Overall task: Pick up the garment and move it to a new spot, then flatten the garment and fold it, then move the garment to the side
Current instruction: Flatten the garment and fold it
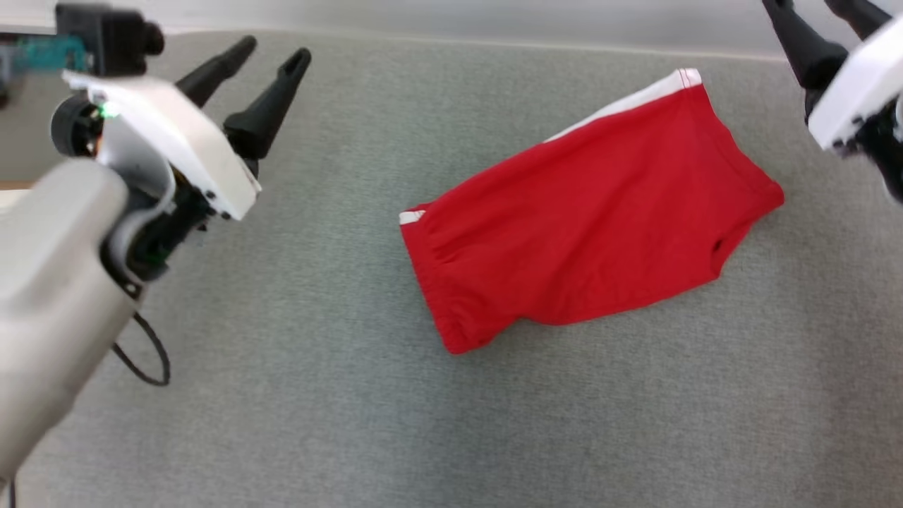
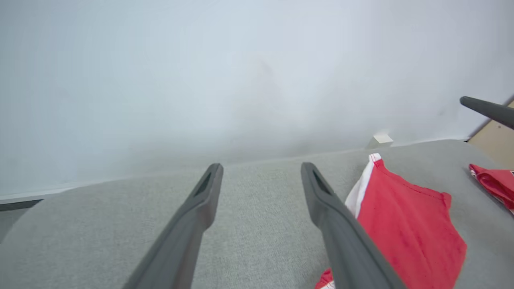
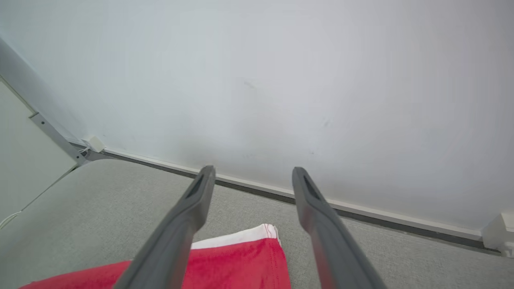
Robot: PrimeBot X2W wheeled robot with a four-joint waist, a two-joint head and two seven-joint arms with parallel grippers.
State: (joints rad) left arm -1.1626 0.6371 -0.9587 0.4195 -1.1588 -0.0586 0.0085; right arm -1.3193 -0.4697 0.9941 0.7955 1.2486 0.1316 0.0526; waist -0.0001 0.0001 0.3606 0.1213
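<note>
Red shorts (image 1: 585, 226) lay folded, it seemed, toward the far right of the grey mat (image 1: 317, 423), with the left gripper (image 1: 275, 55) and right gripper (image 3: 253, 171) spread wide, empty, above the mat's opposite sides, likely poised to shift them aside.

We take this for a robotics lab or test room, our own left gripper (image 1: 275, 49) over a grey cloth-covered surface (image 1: 282, 423), a bare white wall (image 3: 281, 80) behind, a pale skirting strip (image 3: 401, 216) at its foot.
</note>
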